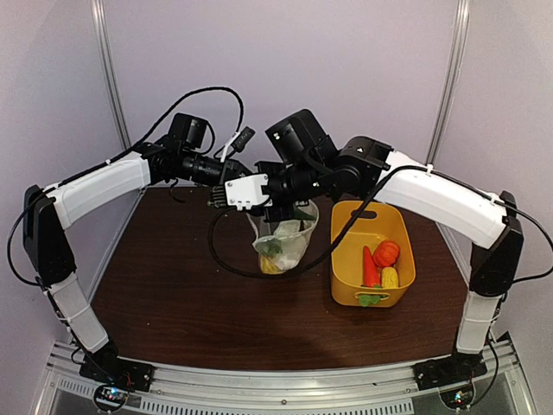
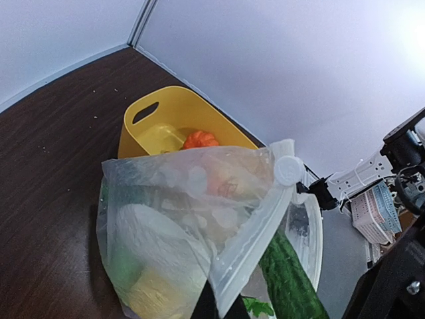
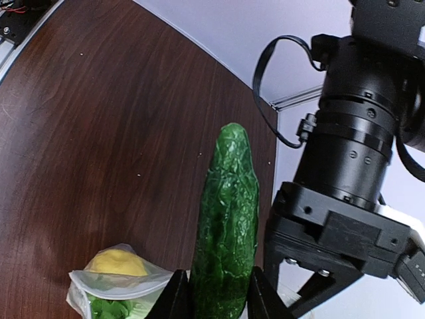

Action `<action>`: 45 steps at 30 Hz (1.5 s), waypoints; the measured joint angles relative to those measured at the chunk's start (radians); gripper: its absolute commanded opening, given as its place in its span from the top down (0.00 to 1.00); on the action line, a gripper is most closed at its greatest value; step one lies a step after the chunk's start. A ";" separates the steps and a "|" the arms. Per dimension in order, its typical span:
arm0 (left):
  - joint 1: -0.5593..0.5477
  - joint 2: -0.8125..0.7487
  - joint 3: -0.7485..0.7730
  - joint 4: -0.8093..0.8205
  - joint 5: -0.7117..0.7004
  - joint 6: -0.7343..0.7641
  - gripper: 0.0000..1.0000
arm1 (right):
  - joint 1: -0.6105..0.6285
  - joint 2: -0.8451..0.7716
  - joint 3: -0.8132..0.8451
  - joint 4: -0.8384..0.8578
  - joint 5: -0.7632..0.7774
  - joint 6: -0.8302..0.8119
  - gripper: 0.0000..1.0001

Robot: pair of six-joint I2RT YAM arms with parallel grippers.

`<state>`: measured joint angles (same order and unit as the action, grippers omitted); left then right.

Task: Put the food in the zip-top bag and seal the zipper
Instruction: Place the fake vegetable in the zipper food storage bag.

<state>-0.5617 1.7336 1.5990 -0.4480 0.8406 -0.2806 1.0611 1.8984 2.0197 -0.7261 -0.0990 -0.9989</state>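
We see the left fingers (image 2: 203, 309) closed tight on the top edge of the bag (image 2: 166, 226). They pinch the clear dotted plastic so that the bag hangs over the brown worktop (image 1: 173, 285), just left of the yellow basket (image 1: 344, 281). The zipper (image 2: 252, 229) runs up from that pinch to its small white slider (image 2: 287, 170), and the mouth of the bag gapes open.

Through the plastic we make out some of the food already inside:
- a yellow piece (image 3: 118, 262)
- a leafy green piece (image 3: 109, 307)
- a white piece (image 2: 153, 239)

We cannot tell whether the bottom of the bag touches the worktop.

The right fingers (image 3: 262, 296) grip a dark green cucumber (image 3: 226, 219) by its lower part, one finger on each side. In the top view the cucumber sits right at the bag's mouth, close beside the left fingers. We cannot tell whether its end is already past the rim.

The rest of the food lies in the basket:
- an orange pumpkin (image 1: 386, 252)
- a red-orange carrot (image 1: 369, 266) just left of the pumpkin
- a yellow corn cob (image 1: 390, 277) beside the carrot
- a small green piece (image 1: 371, 299) at the near end
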 measured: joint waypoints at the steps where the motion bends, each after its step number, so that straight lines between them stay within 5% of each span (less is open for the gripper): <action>1: 0.000 0.000 0.000 0.000 0.000 0.000 1.00 | -0.006 -0.010 0.000 0.002 0.000 0.002 0.72; 6: 0.000 0.000 0.000 -0.001 0.000 0.000 1.00 | -0.031 -0.031 0.000 0.024 -0.019 0.043 0.57; 27: 0.017 -0.022 0.030 -0.055 -0.172 -0.016 1.00 | -0.152 -0.153 -0.045 0.047 -0.264 0.378 0.45; 34: 0.037 -0.054 0.076 -0.061 -0.288 -0.026 1.00 | -0.319 -0.319 -0.166 0.027 -0.409 0.436 0.39; 45: -0.048 -0.017 0.076 -0.035 -0.490 -0.187 1.00 | -0.322 -0.318 -0.499 0.177 -0.354 0.777 0.36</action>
<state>-0.6098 1.7168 1.6745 -0.4828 0.3508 -0.4671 0.7387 1.5806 1.5204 -0.5495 -0.4534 -0.2222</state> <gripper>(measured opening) 0.008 0.651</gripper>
